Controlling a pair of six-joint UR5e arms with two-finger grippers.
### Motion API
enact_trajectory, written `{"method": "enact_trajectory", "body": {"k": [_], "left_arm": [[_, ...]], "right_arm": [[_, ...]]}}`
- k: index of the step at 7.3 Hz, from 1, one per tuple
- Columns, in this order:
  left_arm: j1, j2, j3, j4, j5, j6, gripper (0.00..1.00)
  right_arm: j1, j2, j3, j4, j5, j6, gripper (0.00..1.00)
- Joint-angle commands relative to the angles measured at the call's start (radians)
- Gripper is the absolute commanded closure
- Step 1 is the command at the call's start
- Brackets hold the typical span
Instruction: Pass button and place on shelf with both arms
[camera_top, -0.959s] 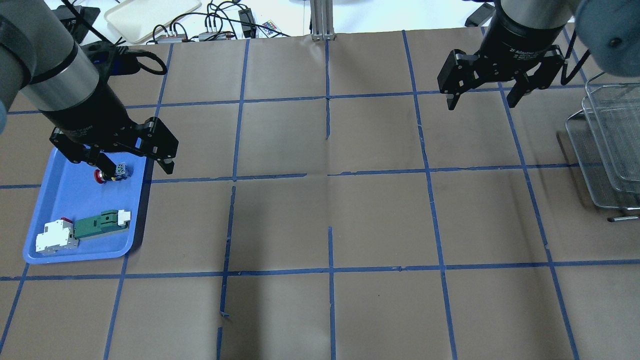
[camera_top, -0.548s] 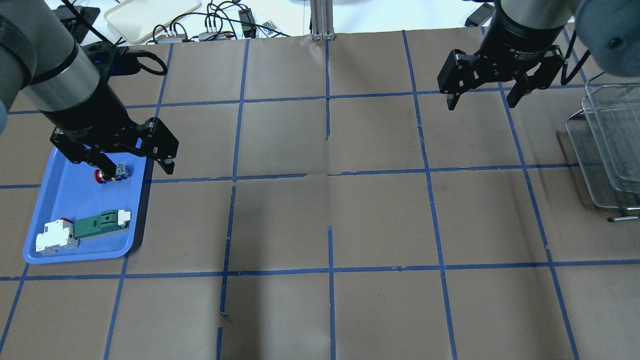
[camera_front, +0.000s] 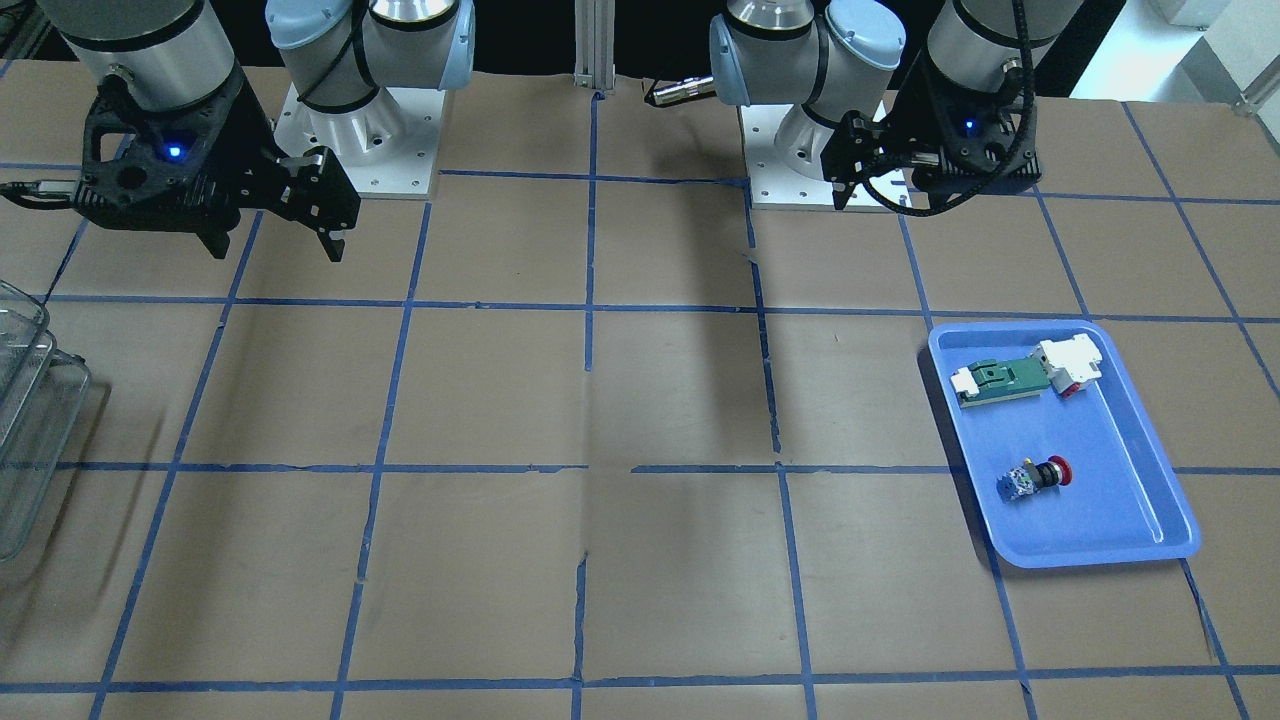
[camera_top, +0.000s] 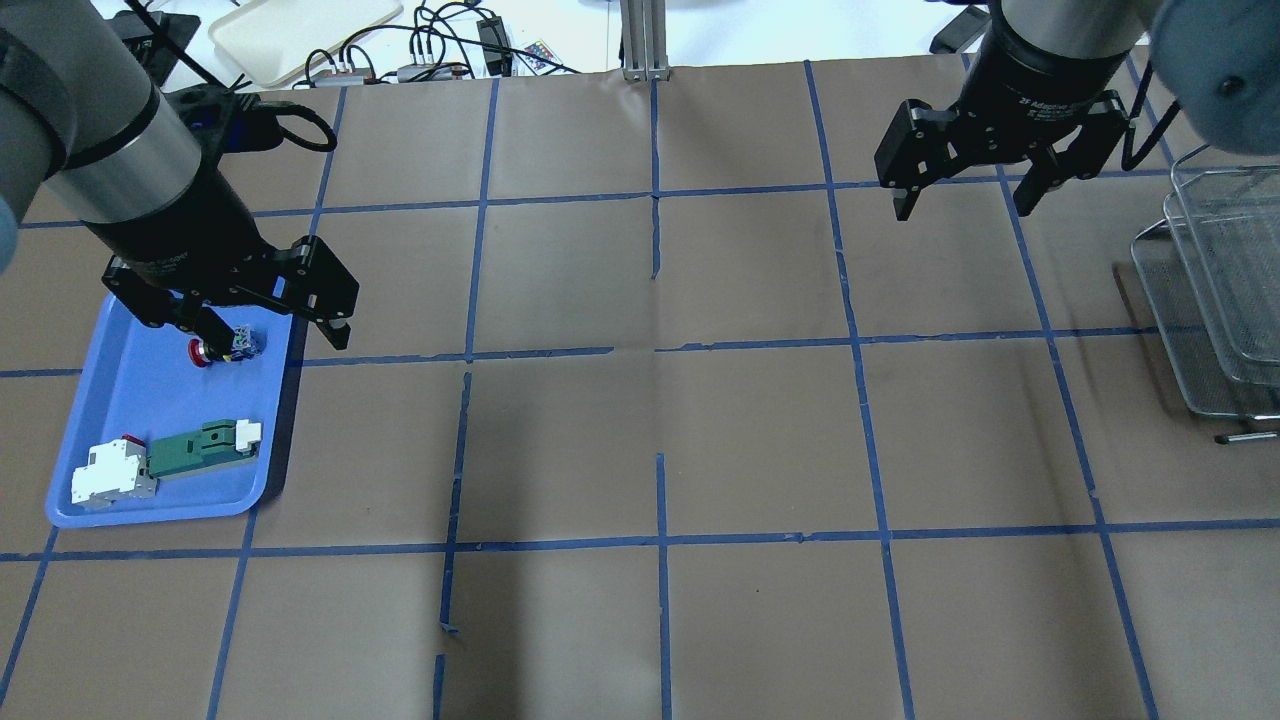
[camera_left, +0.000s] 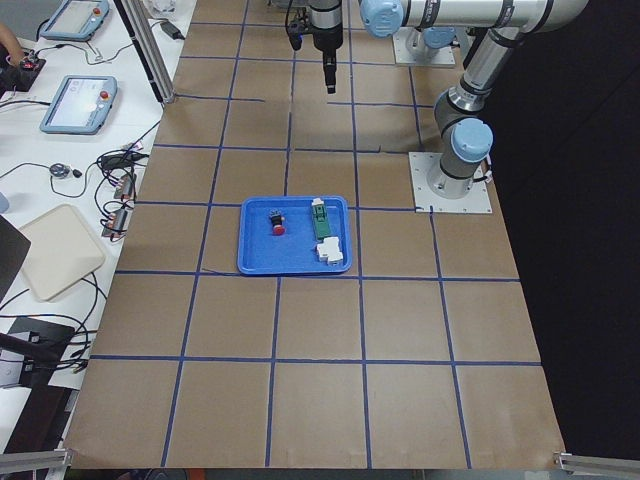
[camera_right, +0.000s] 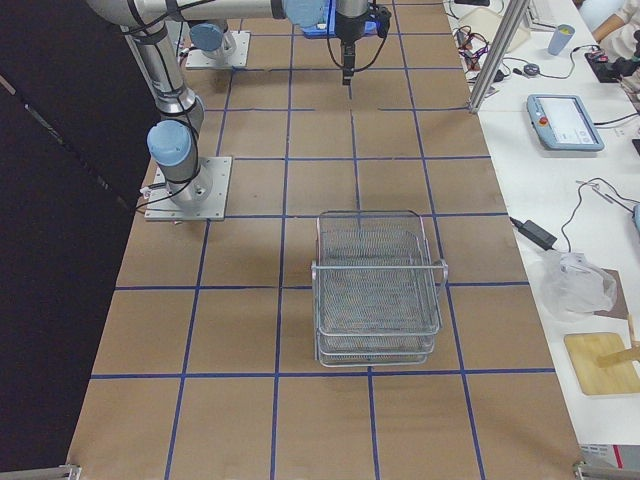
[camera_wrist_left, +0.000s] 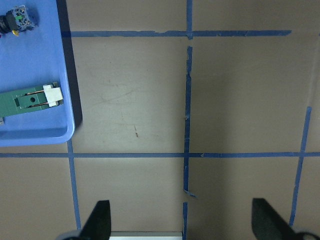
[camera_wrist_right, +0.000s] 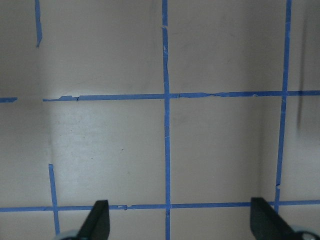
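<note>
The button (camera_top: 222, 348), with a red cap and a blue-grey block, lies on its side in the blue tray (camera_top: 140, 410). It also shows in the front view (camera_front: 1035, 478) and at the top left of the left wrist view (camera_wrist_left: 17, 17). My left gripper (camera_top: 275, 338) is open and empty. It hangs high above the table, to the right of the tray, and the table shows between its fingertips (camera_wrist_left: 100, 220). My right gripper (camera_top: 963, 208) is open and empty, high over the far right of the table. The shelf (camera_top: 1215, 300), a see-through wire-mesh tiered rack (camera_right: 378, 290), stands at the right edge.
A green-and-white flat module (camera_top: 195, 450) and a white block (camera_top: 110, 472) lie at the near end of the tray. Brown paper with blue tape lines covers the table. Cables and a white tray (camera_top: 300, 30) lie beyond the far edge.
</note>
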Motion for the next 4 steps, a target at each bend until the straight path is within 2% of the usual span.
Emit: {"method": "enact_trajectory", "body": {"k": [1, 3, 4], "left_arm": [[0.010, -0.014, 0.000, 0.011, 0.006, 0.001, 0.00], [0.045, -0.034, 0.002, 0.152, 0.004, -0.019, 0.00], [0.112, -0.037, -0.001, 0.157, -0.002, -0.121, 0.00]], "right_arm": [[0.001, 0.000, 0.000, 0.001, 0.000, 0.000, 0.00], [-0.001, 0.000, 0.000, 0.001, 0.000, 0.000, 0.00], [-0.001, 0.000, 0.000, 0.001, 0.000, 0.000, 0.00]]}}
